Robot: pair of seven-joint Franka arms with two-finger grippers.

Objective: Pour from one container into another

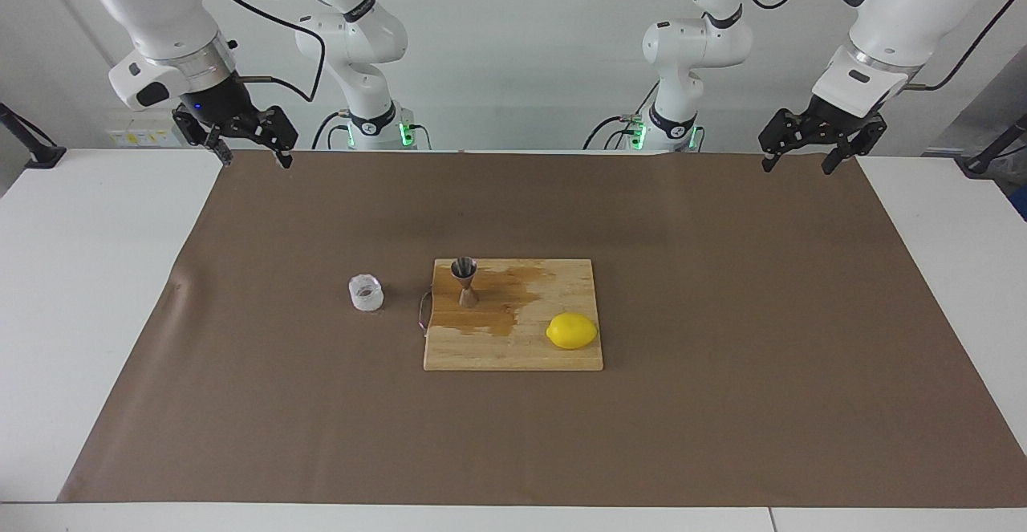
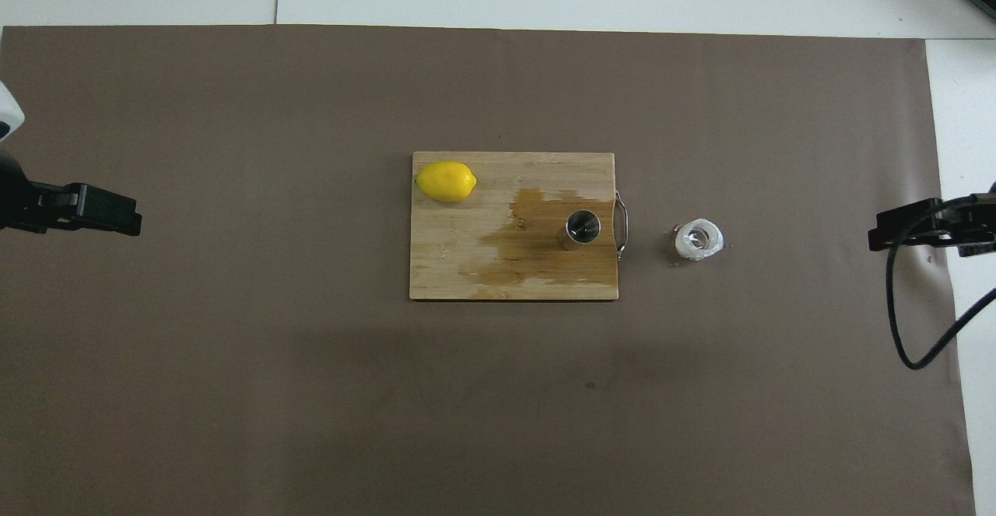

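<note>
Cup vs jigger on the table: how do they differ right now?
The cup is short, round and translucent whitish; the jigger is slim grey metal, hourglass-shaped and taller. The cup sits on the brown mat, toward the right arm's end; the jigger stands on the cutting board, on a wet stain. Both are upright, untouched.

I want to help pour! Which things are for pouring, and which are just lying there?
For pouring:
- clear cup, on the brown mat
- metal jigger, upright on the board

Just lying there:
- lemon
- wooden cutting board, with a wet stain
</note>
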